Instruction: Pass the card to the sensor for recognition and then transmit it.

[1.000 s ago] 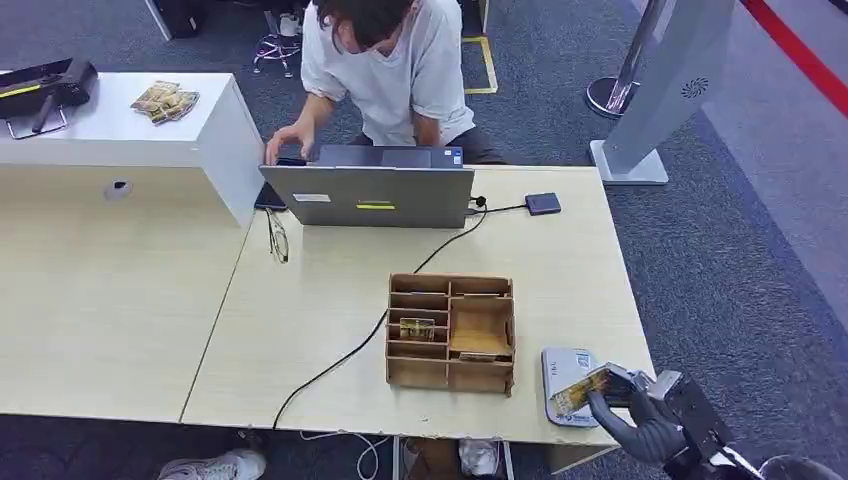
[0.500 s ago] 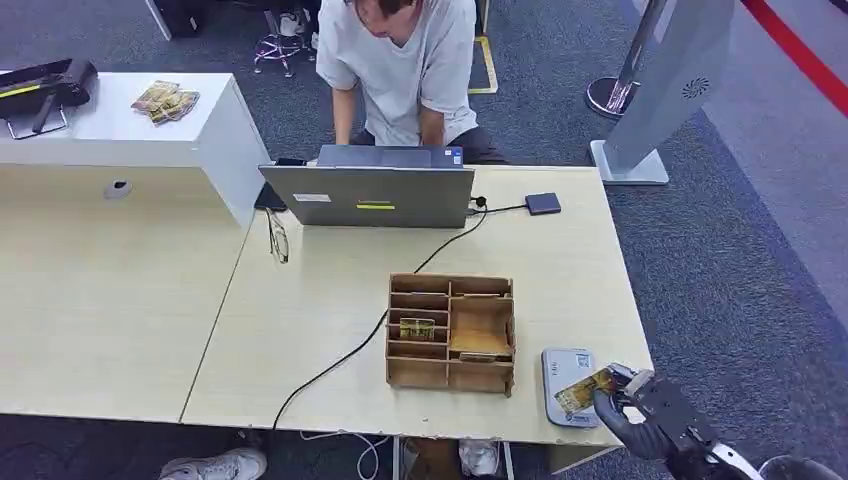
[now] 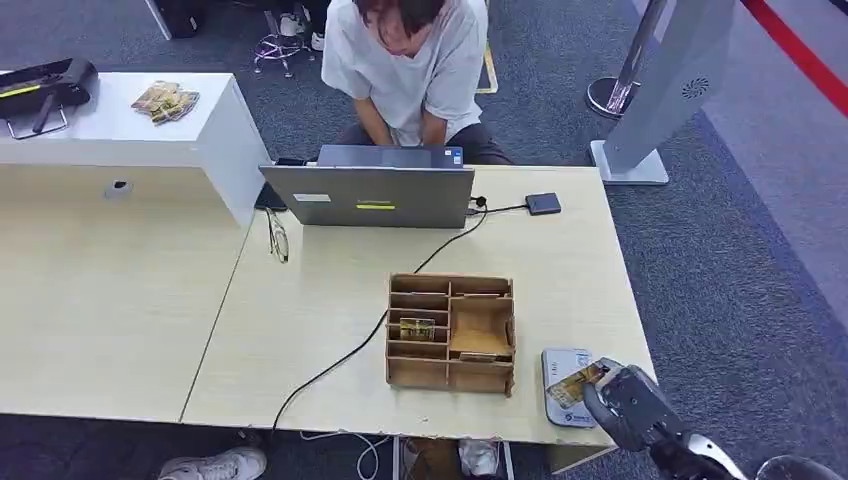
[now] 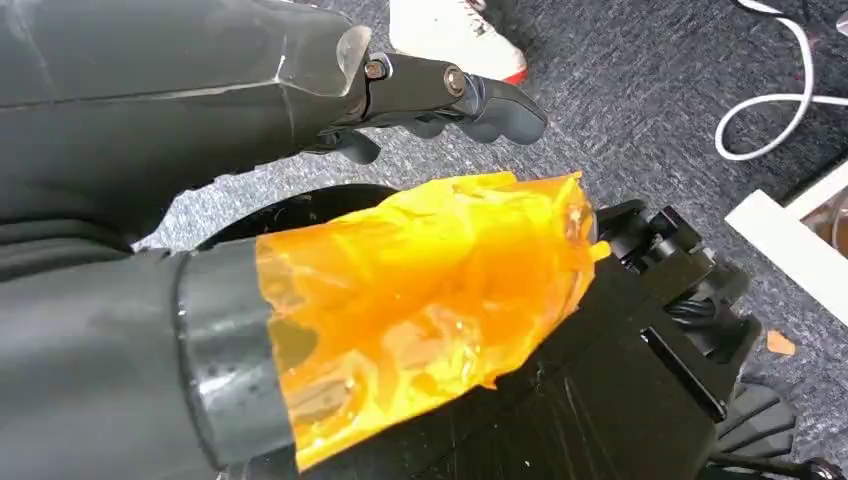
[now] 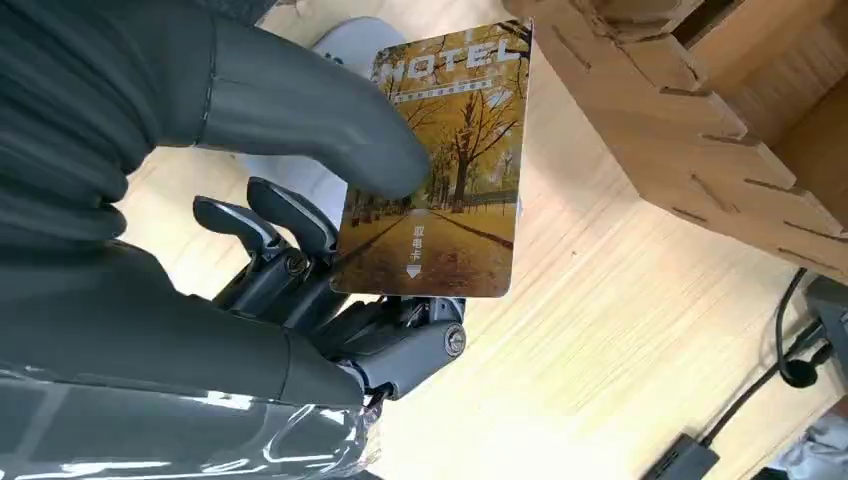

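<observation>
The right hand (image 3: 622, 405) has the card (image 5: 440, 170) pinched between its thumb and fingers (image 5: 275, 215), so picking it up is done. In the head view the card (image 3: 577, 384) sits over the pale grey sensor (image 3: 562, 375) that lies on the bench (image 3: 330, 330) just beside the wooden organiser (image 3: 451, 331); the right wrist view shows the sensor's rounded edge behind the card, but whether the card touches it or hovers just above cannot be told. The task looks to be in its reading step, roughly halfway. What is left, by my judgement, is to finish the read and then hand the card on, most likely toward the person (image 3: 405, 60) sitting behind the laptop (image 3: 367, 195) on the far side of the bench. The left hand (image 4: 440, 95) hangs low over the carpet; whether its fingers are spread or curled cannot be told.
</observation>
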Controlling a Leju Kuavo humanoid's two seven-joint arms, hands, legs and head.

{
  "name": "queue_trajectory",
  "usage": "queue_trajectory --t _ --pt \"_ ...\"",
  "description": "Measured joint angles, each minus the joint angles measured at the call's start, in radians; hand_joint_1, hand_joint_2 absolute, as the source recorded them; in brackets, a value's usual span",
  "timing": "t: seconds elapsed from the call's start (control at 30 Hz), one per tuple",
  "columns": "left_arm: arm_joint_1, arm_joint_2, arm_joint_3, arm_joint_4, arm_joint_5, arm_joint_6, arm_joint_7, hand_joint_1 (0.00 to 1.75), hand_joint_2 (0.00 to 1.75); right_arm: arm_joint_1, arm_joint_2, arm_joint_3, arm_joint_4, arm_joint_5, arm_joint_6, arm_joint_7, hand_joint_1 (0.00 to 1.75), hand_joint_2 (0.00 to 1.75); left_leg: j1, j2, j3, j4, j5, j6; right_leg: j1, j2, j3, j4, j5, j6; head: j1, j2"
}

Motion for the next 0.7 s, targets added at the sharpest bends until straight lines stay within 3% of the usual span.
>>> queue_trajectory --t 0.4,0.7 --pt "0.001 0.006 0.000 0.000 0.000 -0.007 -0.003 0.00 0.00 -0.035 0.012 0.035 0.019 0.020 -0.006 0.021 1.75 1.75 0.000 0.000 0.000 0.000 0.000 0.000 0.000 0.000 0.000 0.000 0.000 0.000 0.000 0.000" --pt "0.002 0.006 0.000 0.000 0.001 -0.010 0.000 0.00 0.00 -0.081 0.036 0.057 0.047 0.033 -0.061 0.036 1.75 1.75 0.000 0.000 0.000 0.000 0.000 0.000 0.000 0.000 0.000 0.000 0.000 0.000 0.000 0.000"
